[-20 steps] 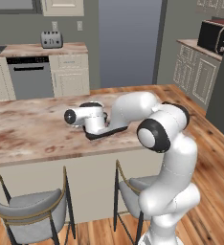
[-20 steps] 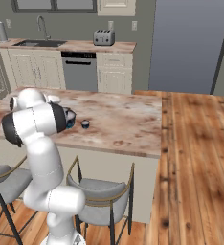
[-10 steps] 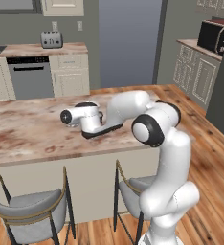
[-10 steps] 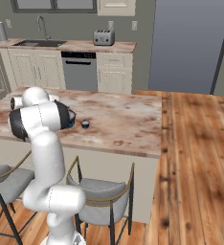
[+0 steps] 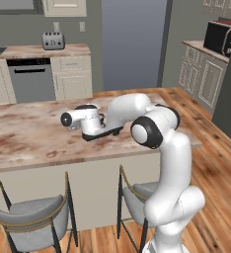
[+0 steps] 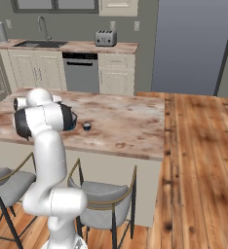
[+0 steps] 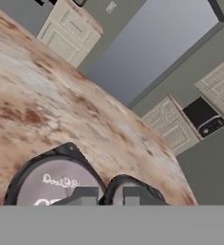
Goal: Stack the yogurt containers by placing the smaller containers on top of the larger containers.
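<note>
You are looking at a marble-topped kitchen island [image 5: 28, 143] with the white arm stretched low across it from the near right. In the hand view the gripper [image 7: 104, 195] sits at the bottom edge with its two grey fingertips [image 7: 85, 194] set apart, with a clear gap; the frames do not let you tell whether anything is pinched between them. Directly beyond the fingertips, two of the yogurt containers appear from above: the widest tub [image 7: 49, 182], with a pale printed top inside a dark rim, on the left, and the medium tub [image 7: 130, 189] just beside it on the right, their rims touching or nearly so. In the right base view, the tiny tub [image 6: 86, 126] stands alone on the countertop, to the right of the arm's elbow and apart from the dark tub edge [image 6: 73, 120] that shows behind the arm. In the left base view, the wrist and hand [image 5: 85, 121] lie over the island's middle, with a dark shape under the forearm that is too hidden to identify. Along the far wall you can see a toaster [image 5: 53, 41] on the counter above a dishwasher [image 5: 31, 79]; two grey stools [image 5: 31, 225] stand at the island's near side.
</note>
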Robot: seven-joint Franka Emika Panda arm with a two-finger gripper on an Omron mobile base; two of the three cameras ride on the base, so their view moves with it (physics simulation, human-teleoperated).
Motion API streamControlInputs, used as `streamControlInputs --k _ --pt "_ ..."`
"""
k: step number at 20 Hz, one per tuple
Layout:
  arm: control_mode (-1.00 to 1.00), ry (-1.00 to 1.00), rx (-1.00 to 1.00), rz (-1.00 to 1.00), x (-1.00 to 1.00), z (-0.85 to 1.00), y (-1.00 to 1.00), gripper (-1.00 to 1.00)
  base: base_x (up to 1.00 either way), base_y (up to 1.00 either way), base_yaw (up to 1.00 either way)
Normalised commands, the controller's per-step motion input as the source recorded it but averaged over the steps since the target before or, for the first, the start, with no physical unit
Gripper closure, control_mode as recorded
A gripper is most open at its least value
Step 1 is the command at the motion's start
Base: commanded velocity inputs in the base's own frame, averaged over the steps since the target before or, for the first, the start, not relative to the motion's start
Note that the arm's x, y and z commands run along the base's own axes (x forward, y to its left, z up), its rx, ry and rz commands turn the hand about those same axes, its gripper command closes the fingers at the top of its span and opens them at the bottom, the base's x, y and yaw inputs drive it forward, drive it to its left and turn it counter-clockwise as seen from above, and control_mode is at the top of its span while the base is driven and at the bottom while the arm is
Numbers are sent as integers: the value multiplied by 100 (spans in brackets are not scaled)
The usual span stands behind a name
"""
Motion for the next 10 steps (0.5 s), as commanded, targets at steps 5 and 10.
streamControlInputs --k 5,10 --pt "-100 -4 0 0 19 -8 0 100 0 0 0" --pt "-100 -4 0 0 14 -14 0 100 0 0 0"
